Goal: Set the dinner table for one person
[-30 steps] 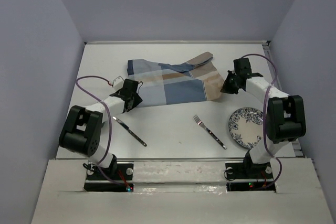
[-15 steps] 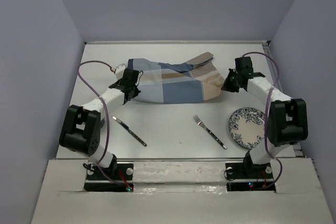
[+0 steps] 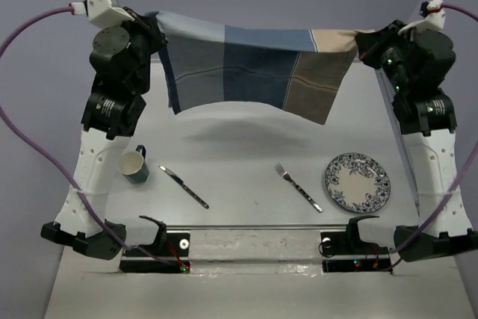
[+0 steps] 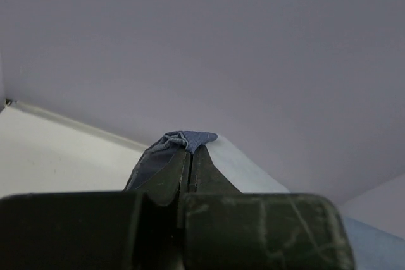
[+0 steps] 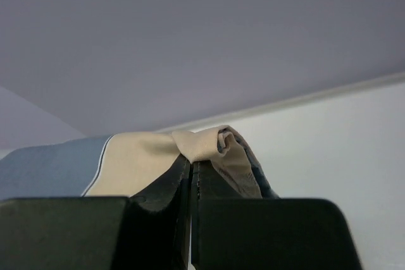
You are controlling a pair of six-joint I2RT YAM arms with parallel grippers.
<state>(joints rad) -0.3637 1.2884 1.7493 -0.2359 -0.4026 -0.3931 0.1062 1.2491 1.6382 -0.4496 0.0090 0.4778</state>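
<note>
Two tools are holding the striped placemat (image 3: 246, 65) aloft by its upper corners. Your left tool (image 3: 153, 35) is clamping a bunched blue corner and your right tool (image 3: 367, 41) a bunched tan one; both wrist views are showing cloth squeezed between closed fingers. The placemat is hanging spread above the far half of the surface (image 3: 239, 162), sagging in the middle and touching nothing.

Each pinch is taking only a small bunch of cloth, so, as a judgement, a corner is likely to slip out if you are drawing the arms further apart or moving them out of step. The right-hand lower corner is hanging lowest; if you are lowering unevenly, it may touch first and fold under. Coming down too near the near edge risks the hem sweeping the fork (image 3: 297, 187) or knife (image 3: 184, 187).

Open room is lying across the middle and far half. The mug (image 3: 133, 165) is standing by the left edge and the plate (image 3: 358, 181) toward the near right corner. The side walls are standing close beside both raised arms.
</note>
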